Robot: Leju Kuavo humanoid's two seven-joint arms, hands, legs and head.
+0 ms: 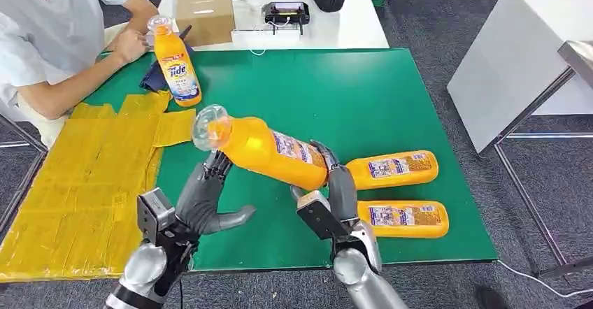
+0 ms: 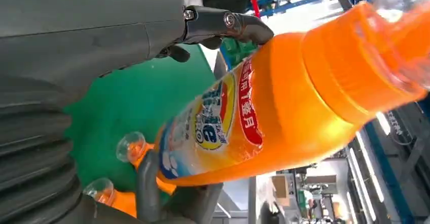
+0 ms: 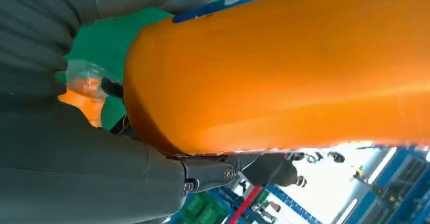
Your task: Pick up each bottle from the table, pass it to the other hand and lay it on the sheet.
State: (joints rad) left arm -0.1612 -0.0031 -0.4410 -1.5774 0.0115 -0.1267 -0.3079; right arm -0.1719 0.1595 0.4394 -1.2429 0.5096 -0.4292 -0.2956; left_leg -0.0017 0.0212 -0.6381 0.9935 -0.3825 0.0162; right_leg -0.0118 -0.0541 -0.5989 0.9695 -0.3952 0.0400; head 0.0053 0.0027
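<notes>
Held bottle: an orange detergent bottle [image 1: 269, 152] hangs tilted in the air over the green table [image 1: 336, 92], clear cap end toward the yellow sheet [image 1: 84, 183].
Right hand: the right hand [image 1: 334, 183] is wrapped round the bottle's base end — a firm hold, by the look of it.
Left hand: the left hand [image 1: 210, 197] sits under the neck, fingers spread and touching near the cap, not yet closed round it.
Progress: I'd judge this the hand-over itself; two more bottles [image 1: 395, 169] lie side by side on the table, waiting.
Other bottle: another bottle [image 1: 176, 61] stands by a seated person's hand [image 1: 129, 43] — on the table at the sheet's edge.
Materials: smooth glossy plastic, printed labels, rounded shoulders; the sheet is crinkled and taped.
</notes>
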